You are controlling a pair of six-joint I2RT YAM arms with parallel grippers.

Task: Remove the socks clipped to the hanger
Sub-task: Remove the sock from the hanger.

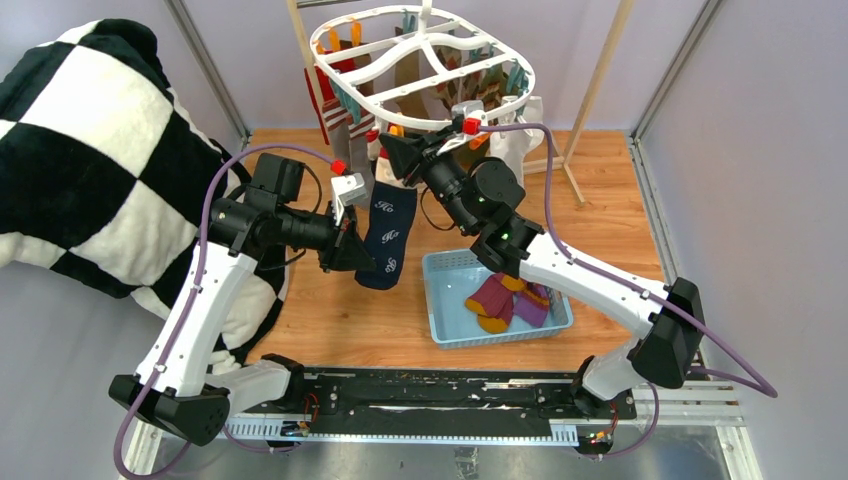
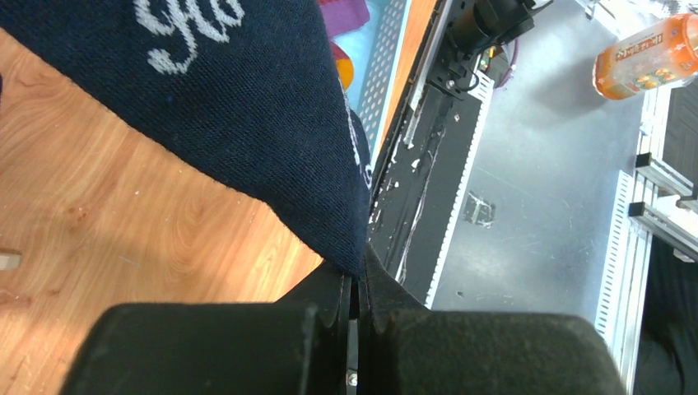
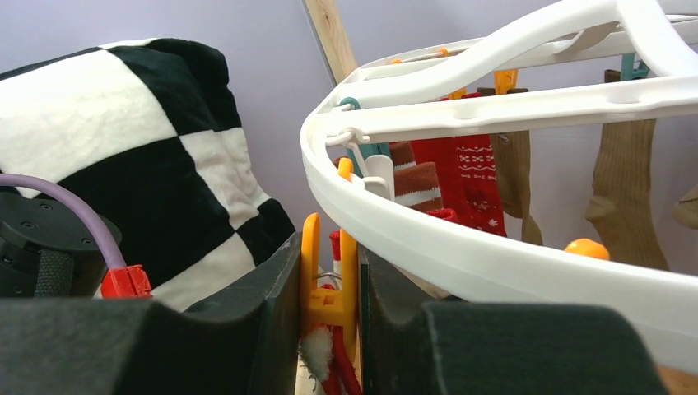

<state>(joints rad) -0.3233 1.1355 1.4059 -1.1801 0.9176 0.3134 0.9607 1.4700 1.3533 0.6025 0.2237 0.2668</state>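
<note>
The white oval hanger (image 1: 432,42) hangs at the back with several socks clipped round its rim. A navy sock (image 1: 390,235) with white lettering hangs from the near rim. My left gripper (image 1: 358,258) is shut on its lower edge, and the left wrist view shows the navy sock (image 2: 247,107) pinched in the gripper (image 2: 360,276). My right gripper (image 1: 393,150) is up at the rim, shut on an orange clip (image 3: 310,255), with a red and white cuff below. A red patterned sock (image 3: 473,177) and olive socks (image 3: 625,181) hang under the hanger (image 3: 461,247).
A light blue basket (image 1: 450,275) sits on the wooden table right of centre and holds purple and orange socks (image 1: 505,300). A black-and-white checked blanket (image 1: 90,150) fills the left side. Wooden rack posts (image 1: 600,70) stand behind the hanger.
</note>
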